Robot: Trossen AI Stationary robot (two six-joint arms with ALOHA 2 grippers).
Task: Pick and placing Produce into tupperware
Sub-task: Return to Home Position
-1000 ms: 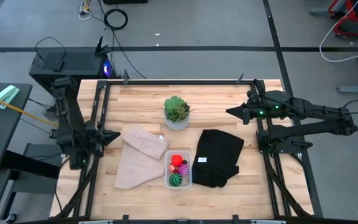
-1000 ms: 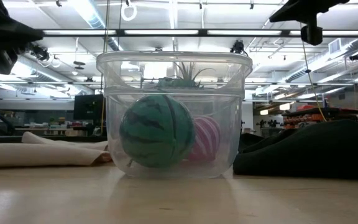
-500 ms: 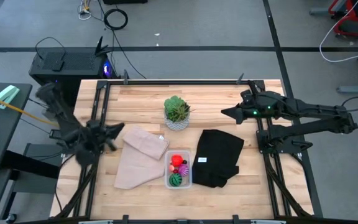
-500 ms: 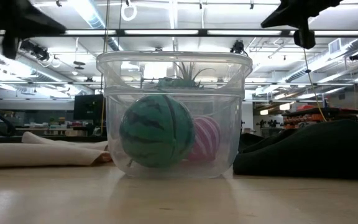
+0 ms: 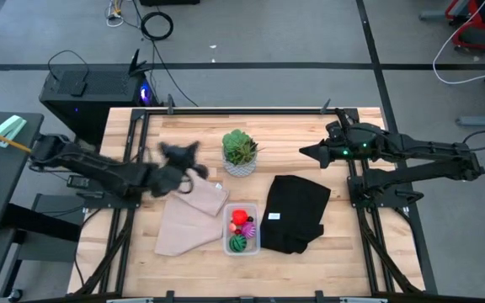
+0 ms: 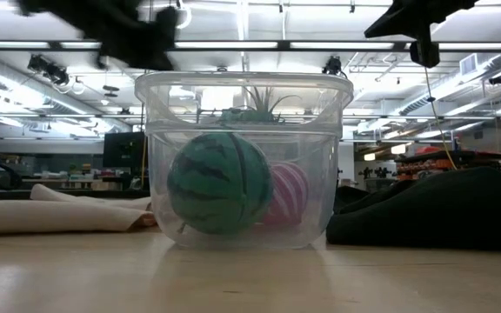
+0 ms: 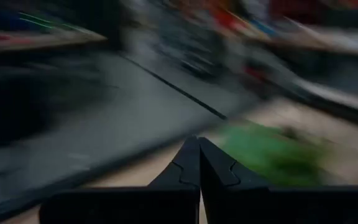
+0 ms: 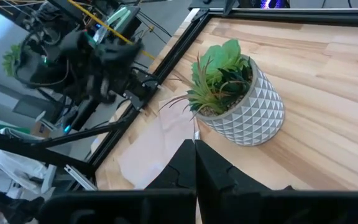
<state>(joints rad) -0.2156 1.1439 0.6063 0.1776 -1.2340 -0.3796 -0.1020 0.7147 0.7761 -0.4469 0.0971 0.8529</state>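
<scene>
Clear plastic rectangular tupperware [image 5: 254,240] sits on your light wooden table [image 5: 183,126] at the near middle, between the crumpled tan cloth [image 5: 183,220] and the folded black cloth [image 5: 297,215]. All the produce you can see is inside it. The dark green striped ball [image 5: 238,243] lies at the near end, the magenta striped ball [image 5: 249,228] is just behind it, and the red piece [image 5: 240,215] is at the far end. In the low view the green ball is pressed up near the front wall with the magenta one behind it to its right. You cannot make out the tiny pieces.

Your left gripper [image 7: 199,142] has its fingers pinched together with nothing in them. The high view puts it above the far end of the tan cloth, just beside the spiky green plant in a white patterned pot [image 5: 240,153], with the arm stretched in from the left edge.

Your right gripper [image 5: 308,152] is also closed and empty, fingertips meeting. It is raised over the far right of the table, pointing at the plant, well apart from the tupperware.
</scene>
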